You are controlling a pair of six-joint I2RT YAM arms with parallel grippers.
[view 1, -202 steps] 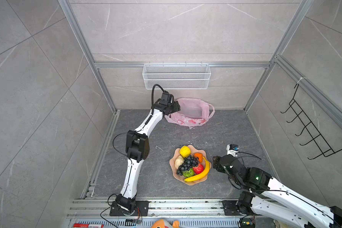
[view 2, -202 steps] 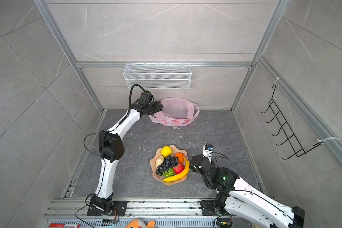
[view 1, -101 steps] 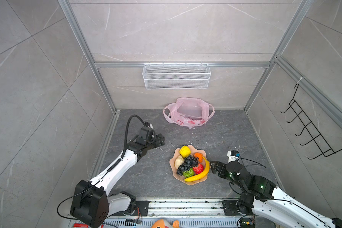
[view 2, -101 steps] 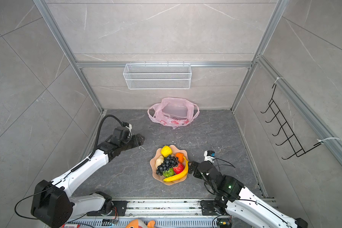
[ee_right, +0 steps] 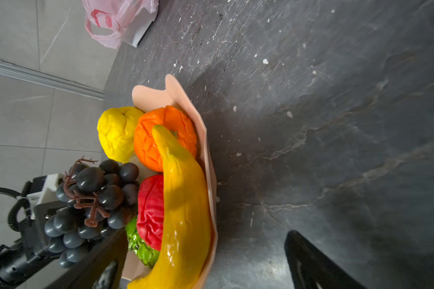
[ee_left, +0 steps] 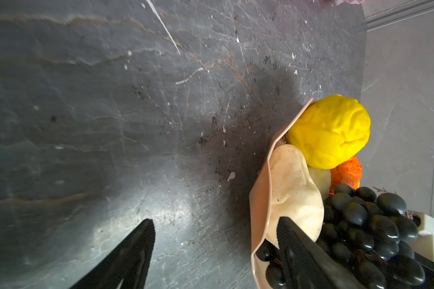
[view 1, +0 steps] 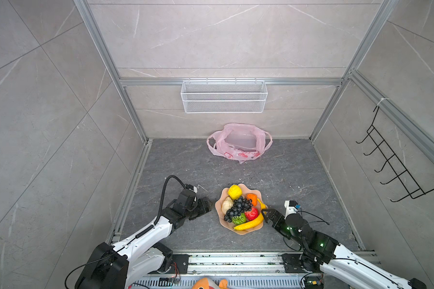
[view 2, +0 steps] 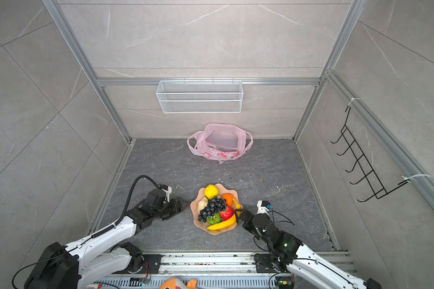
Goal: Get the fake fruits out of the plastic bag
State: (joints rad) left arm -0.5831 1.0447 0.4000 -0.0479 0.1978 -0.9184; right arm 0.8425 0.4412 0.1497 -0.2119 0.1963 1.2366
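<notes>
The left gripper [view 1: 206, 205] sits low at lower centre-left in both top views. Its jaws are apart and empty, just beside the left rim of a peach scalloped plastic bowl [view 1: 244, 231]. The right gripper [view 1: 266, 214] is at the bowl's right rim, jaws spread wide with nothing clamped. Glossy plastic fake fruits [view 1: 237, 207] fill the bowl: banana, dark grapes, lemon, orange, red and green pieces.

The bowl stands on a dark grey stone-look floor [view 1: 286, 170], veined pale and flecked white. At upper centre a thin translucent pink plastic bag [view 1: 236, 155] slumps open against the back wall, well apart from the bowl. A white wire mesh basket [view 1: 223, 100] is mounted above it.

Grey marbled tile walls [view 1: 60, 100] and aluminium frame posts [view 1: 104, 55] enclose the cell. A black wire hook rack [view 1: 398, 162] hangs at right.
</notes>
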